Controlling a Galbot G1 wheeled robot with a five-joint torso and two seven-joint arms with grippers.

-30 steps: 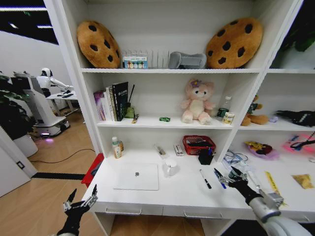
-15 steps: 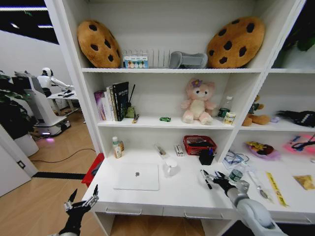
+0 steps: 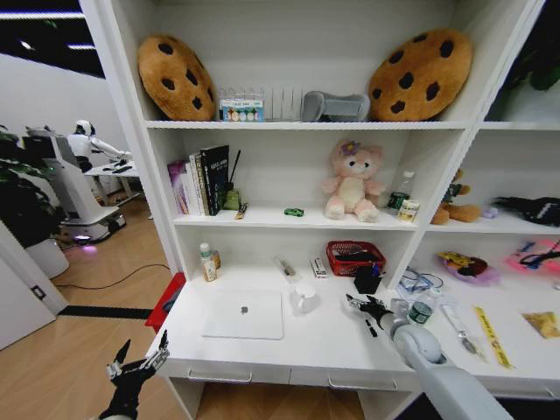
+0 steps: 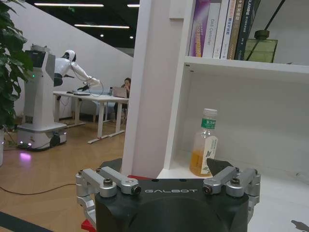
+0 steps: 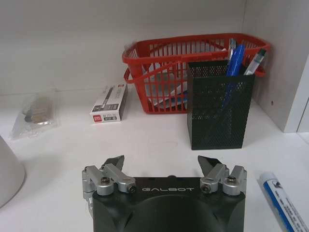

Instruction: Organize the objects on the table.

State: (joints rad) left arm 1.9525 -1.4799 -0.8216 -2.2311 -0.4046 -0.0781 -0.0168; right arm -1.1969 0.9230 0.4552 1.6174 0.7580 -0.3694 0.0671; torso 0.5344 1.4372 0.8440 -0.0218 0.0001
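Black right gripper (image 3: 355,303), fingers spread wide and empty, low over the white table (image 3: 324,346) just beside a black pen (image 3: 369,327), likely lined up to grasp it. Beyond, black mesh pen holder (image 5: 219,111) already holding pens, red basket (image 5: 166,60) behind; silver laptop (image 3: 244,315) well apart. Left gripper (image 3: 136,369) parked off the table's front-left corner, fingers open.

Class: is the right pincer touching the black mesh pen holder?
Apart. The right wrist view shows bare white desk between the open right pincer and the black mesh pen holder.

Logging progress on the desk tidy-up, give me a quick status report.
Right gripper open, empty, over the black pen, facing the mesh pen holder. Left gripper open, off the desk's left corner. Nothing blocking.
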